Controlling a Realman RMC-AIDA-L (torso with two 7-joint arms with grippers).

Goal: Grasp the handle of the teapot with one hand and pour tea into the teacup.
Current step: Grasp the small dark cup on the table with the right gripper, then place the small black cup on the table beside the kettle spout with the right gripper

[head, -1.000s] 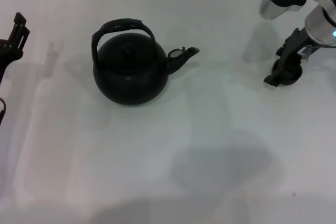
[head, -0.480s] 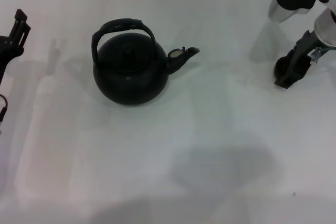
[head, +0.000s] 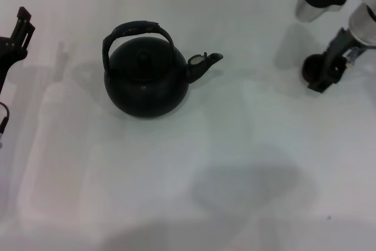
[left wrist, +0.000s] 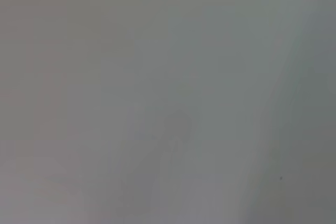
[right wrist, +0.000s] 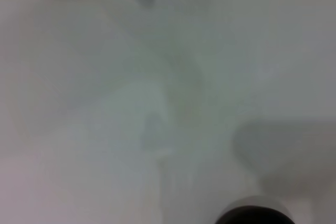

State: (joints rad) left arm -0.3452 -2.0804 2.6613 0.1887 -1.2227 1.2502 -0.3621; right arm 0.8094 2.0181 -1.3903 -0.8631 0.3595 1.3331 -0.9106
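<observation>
The black teapot (head: 145,77) stands left of centre on the white table, its spout (head: 205,61) pointing right. Its arched handle (head: 138,30) stands upright over the lid, with nothing touching it. At the right edge, my right gripper (head: 321,80) reaches down and appears shut on the small dark teacup (head: 310,67), well to the right of the spout. Part of the teacup's dark rim (right wrist: 256,214) shows at the edge of the right wrist view. My left gripper (head: 20,30) hangs at the far left edge, away from the teapot.
The white table (head: 235,163) is bare around the teapot, with soft shadows in the front middle. The left wrist view shows only blank table surface (left wrist: 168,98).
My right gripper and the teacup have shifted together a little toward the far side and to the left. The teapot has not moved, and the left arm has barely shifted.
</observation>
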